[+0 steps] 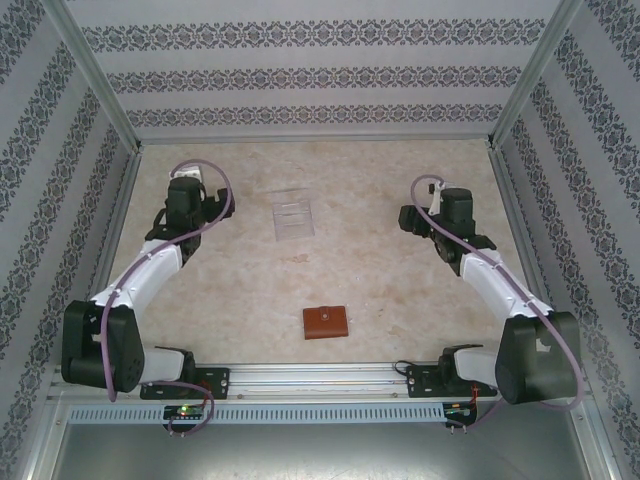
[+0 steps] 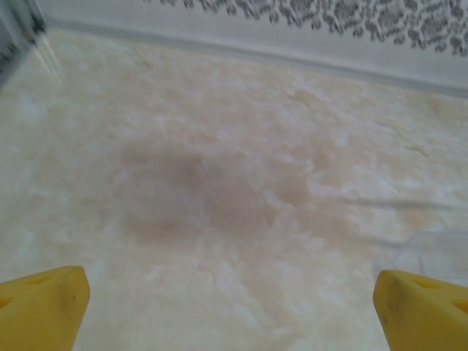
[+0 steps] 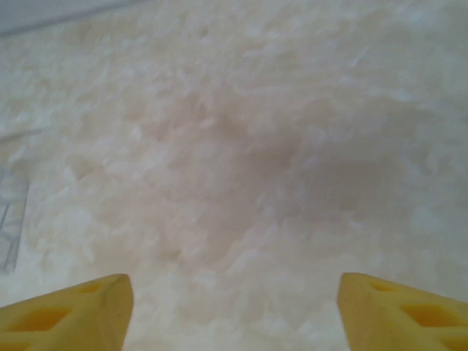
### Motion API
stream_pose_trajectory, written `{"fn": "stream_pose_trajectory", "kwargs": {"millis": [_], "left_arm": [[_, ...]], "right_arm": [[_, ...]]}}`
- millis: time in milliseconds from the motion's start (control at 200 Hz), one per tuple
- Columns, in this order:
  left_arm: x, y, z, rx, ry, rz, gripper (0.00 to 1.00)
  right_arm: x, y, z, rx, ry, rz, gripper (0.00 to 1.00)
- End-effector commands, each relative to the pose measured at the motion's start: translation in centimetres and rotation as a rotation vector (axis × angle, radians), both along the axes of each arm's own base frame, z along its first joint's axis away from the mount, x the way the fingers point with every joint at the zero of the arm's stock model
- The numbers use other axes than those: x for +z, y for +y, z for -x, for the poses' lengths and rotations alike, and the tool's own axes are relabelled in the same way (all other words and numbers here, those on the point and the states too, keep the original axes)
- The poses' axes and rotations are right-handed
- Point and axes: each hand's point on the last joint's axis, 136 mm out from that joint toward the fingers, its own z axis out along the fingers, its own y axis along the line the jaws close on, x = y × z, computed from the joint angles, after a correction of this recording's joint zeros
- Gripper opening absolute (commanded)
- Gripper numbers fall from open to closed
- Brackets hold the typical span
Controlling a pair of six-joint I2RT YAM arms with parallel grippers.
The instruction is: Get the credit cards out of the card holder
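Brown leather card holder (image 1: 325,322) — small rectangle, flat on marbled table (image 1: 400,290).

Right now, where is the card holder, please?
In the top view, the card holder lies closed, centrally near the front rail, with the clear tray beyond it.

The left arm (image 1: 140,275) and right arm (image 1: 495,283) had white links, black joints and a purple cable (image 1: 228,195) looped along each. Their yellow fingertips (image 2: 44,307) looked hollow-celled, perhaps plastic.
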Motion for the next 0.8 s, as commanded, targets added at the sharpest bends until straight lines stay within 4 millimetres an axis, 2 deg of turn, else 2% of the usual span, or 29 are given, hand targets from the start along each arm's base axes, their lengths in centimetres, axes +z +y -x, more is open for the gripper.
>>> {"fn": "stream_pose_trajectory", "kwargs": {"millis": [0,85,310,435,530,649,744,794], "left_arm": [[-3.8,-2.5,2.4,-0.023,0.243,0.132,1.0],[-4.3,-3.7,2.4,-0.053,0.312,0.17,1.0],[-5.0,-6.6,2.4,-0.09,0.418,0.207,1.0],[-5.1,-7.0,2.2,-0.054,0.438,0.24,1.0],[-5.1,-7.2,2.2,-0.048,0.444,0.253,1.0],[-5.1,-7.1,2.6,-0.064,0.463,0.232,1.0],[-4.8,-7.2,3.2,-0.112,0.496,0.201,1.0],[-4.7,-7.1,3.5,-0.128,0.517,0.177,1.0]], "right_arm": [[-1.3,2.9,2.0,0.033,0.188,-0.111,0.67],[-1.4,5.1,2.2,0.084,0.253,-0.134,0.62],[-1.9,11.0,2.6,0.169,0.382,-0.155,0.6],[-2.1,13.7,3.4,0.21,0.451,-0.166,0.55],[-2.8,14.9,4.9,0.234,0.51,-0.103,0.54],[-4.0,15.9,7.8,0.274,0.605,-0.028,0.53],[-4.2,17.5,10.5,0.431,0.621,0.05,0.58],[-4.2,18.6,12.0,0.573,0.604,0.096,0.61]]}}
